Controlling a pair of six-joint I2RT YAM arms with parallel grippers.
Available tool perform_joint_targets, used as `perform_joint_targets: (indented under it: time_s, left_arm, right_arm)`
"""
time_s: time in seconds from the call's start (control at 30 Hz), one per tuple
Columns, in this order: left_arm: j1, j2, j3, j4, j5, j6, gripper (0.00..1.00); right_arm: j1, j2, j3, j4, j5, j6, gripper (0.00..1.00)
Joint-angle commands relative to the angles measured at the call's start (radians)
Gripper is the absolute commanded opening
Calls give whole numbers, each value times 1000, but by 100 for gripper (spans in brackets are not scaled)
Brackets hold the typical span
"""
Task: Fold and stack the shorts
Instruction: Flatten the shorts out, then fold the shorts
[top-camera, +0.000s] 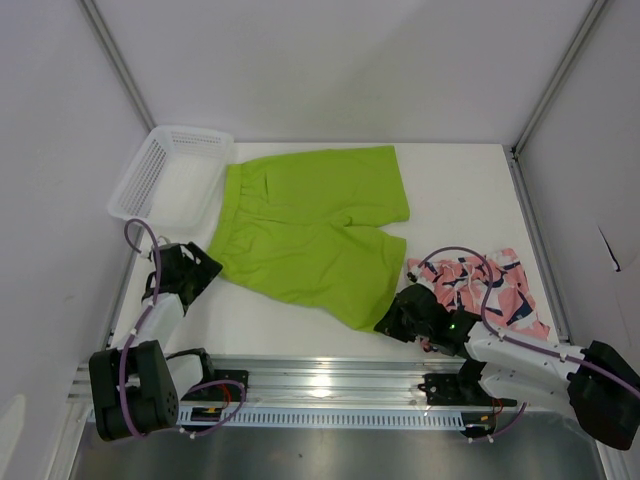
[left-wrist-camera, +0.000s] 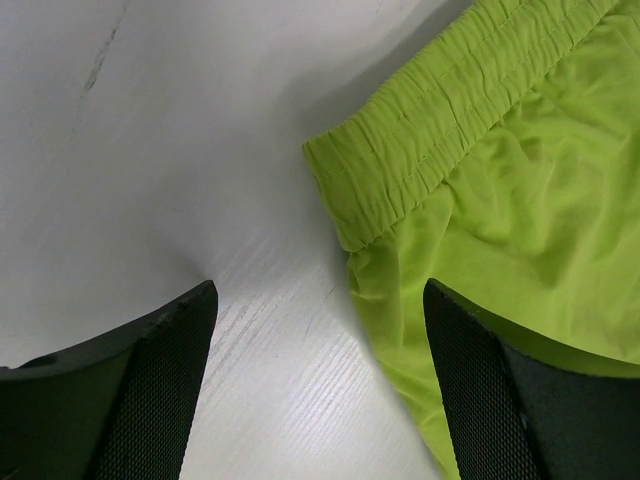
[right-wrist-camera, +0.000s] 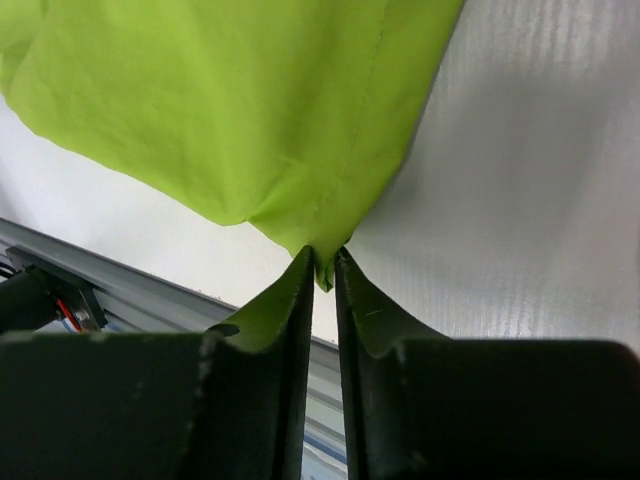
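The lime green shorts (top-camera: 310, 225) lie spread flat on the table, waistband to the left. My right gripper (top-camera: 388, 322) is shut on the near corner of their leg hem; in the right wrist view the green fabric (right-wrist-camera: 250, 110) is pinched between the fingertips (right-wrist-camera: 322, 268). My left gripper (top-camera: 207, 267) is open beside the near waistband corner, and the left wrist view shows that corner (left-wrist-camera: 400, 170) partly between the fingers (left-wrist-camera: 170, 340). The pink printed shorts (top-camera: 483, 285) lie crumpled at the right.
A white mesh basket (top-camera: 172, 175) stands at the back left, touching the green waistband. A metal rail (top-camera: 330, 375) runs along the table's near edge. Grey walls enclose the table on both sides.
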Motion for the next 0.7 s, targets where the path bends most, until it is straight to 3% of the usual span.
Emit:
perform_joint_targets:
  time_s: [0.0, 0.1, 0.5, 0.67]
  left_arm:
    - [16, -12, -10, 41, -25, -17, 84]
    - [16, -15, -10, 40, -25, -19, 84]
    - [16, -14, -16, 43, -43, -9, 84]
    - [15, 29, -13, 101, -45, -32, 81]
  right_arm:
    - [-7, -29, 28, -54, 64, -29, 15]
    - [-7, -28, 53, -77, 63, -71, 0]
    - [-13, -103, 172, -336, 176, -150, 0]
    - [-14, -100, 179, -358, 168, -162, 0]
